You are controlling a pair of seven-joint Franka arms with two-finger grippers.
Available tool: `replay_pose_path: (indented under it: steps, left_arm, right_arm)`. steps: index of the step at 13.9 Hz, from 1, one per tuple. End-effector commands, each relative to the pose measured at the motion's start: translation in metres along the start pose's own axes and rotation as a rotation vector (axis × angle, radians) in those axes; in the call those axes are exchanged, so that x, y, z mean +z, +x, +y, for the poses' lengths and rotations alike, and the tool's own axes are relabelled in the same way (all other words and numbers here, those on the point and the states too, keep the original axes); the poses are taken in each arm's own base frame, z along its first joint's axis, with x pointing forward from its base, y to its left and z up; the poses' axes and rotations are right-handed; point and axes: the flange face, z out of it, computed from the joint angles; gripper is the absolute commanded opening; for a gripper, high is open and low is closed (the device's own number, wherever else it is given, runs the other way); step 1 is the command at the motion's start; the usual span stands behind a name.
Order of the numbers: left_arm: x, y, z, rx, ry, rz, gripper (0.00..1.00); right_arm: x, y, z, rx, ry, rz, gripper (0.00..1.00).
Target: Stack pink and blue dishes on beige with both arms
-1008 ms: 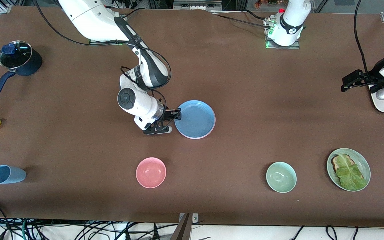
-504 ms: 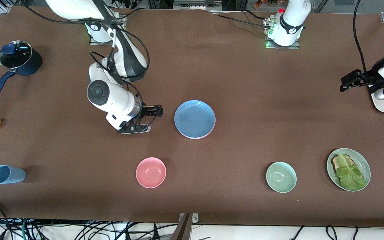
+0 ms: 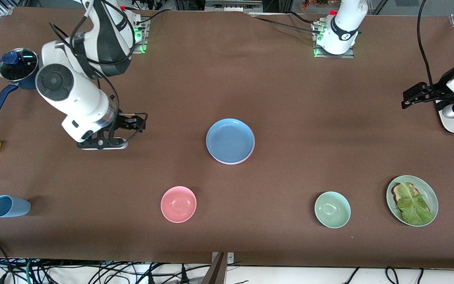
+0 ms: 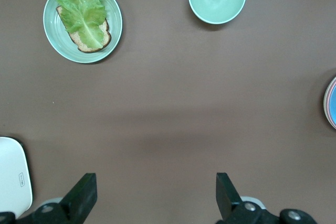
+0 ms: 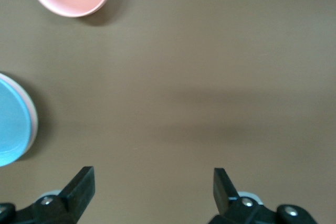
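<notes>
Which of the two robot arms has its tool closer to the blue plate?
The right. Its tool hangs open over bare table toward the right arm's end, beside the blue plate. The left tool waits open much farther off, at the left arm's end.

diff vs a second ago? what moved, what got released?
The right gripper let go of the blue plate's rim and drew away from it toward the right arm's end of the table; its fingers are open and empty. The blue plate stayed on top of the stack at mid-table, a pink edge showing under it. The left gripper waits open, unmoved. Pink bowl and green bowl unchanged.
</notes>
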Motion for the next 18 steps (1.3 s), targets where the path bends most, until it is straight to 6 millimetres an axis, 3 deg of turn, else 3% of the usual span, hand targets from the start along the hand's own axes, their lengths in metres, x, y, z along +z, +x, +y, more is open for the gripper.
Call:
replay_pose_path:
  steps: [1,4,6,7,8,10,13,18]
  left_arm:
    - [-0.006,0.002,0.001,0.017,-0.014,0.0,1.0]
    - [-0.006,0.002,0.001,0.017,-0.014,0.0,1.0]
    - [-0.006,0.002,0.001,0.017,-0.014,0.0,1.0]
    - [-0.006,0.002,0.001,0.017,-0.014,0.0,1.0]
    - [-0.006,0.002,0.001,0.017,-0.014,0.0,1.0]
    - [-0.006,0.002,0.001,0.017,-0.014,0.0,1.0]
    - [-0.006,0.002,0.001,0.017,-0.014,-0.001,1.0]
    - [-0.003,-0.002,0.002,0.02,-0.016,-0.02,1.0]
  right_arm:
    - [-0.063,-0.001,0.03,0.041,-0.056,-0.016,1.0]
    - [-0.096,-0.006,0.067,0.087,0.019,-0.026,1.0]
    - [-0.113,-0.014,0.104,0.137,0.058,-0.007,1.0]
    - [-0.11,-0.021,0.117,0.155,0.068,-0.019,1.0]
    - [-0.112,-0.033,0.112,0.146,0.06,-0.014,1.0]
    - [-0.101,-0.049,0.145,0.196,0.074,-0.002,1.0]
    - [-0.1,-0.06,0.171,0.111,0.077,0.032,1.0]
    - [-0.114,-0.059,0.175,0.137,0.082,0.042,1.0]
